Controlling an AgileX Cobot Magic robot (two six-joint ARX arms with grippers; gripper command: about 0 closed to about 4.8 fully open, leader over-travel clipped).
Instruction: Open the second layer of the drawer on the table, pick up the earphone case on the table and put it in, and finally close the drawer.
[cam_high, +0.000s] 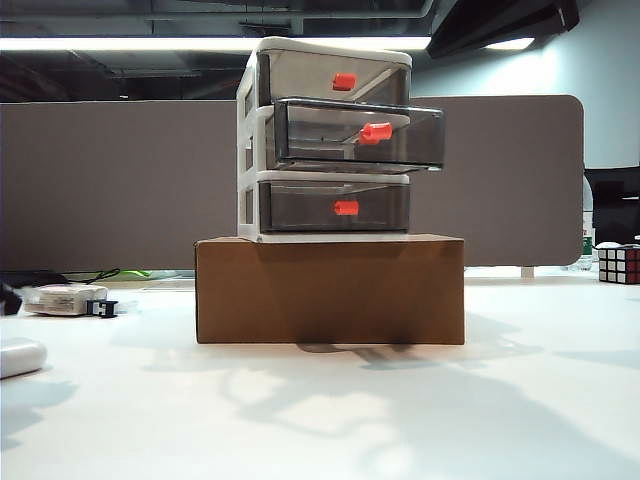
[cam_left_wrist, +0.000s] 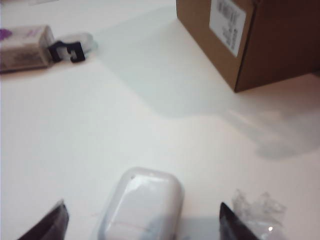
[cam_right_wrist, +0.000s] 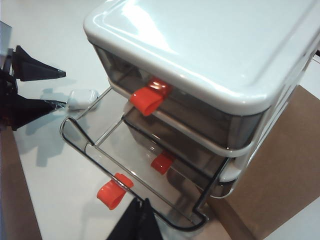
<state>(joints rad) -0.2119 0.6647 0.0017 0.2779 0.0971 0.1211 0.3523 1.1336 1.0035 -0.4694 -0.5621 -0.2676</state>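
With second layer (cam_high: 358, 133) already out, left gripper (cam_left_wrist: 142, 222) wide over earphone case (cam_left_wrist: 141, 205) (untouched): centre, descend, pinch long sides. Right gripper (cam_right_wrist: 137, 220) near drawer, shut.

The drawer (cam_high: 325, 140) has a white frame, smoky grey transparent layers and red-orange handles. It stands on a brown cardboard box (cam_high: 330, 290) with a white label. The earphone case (cam_left_wrist: 142, 205) is plain glossy white, like the table (cam_high: 400, 410). At the table's far right edge is a multicoloured puzzle cube (cam_high: 619, 264).
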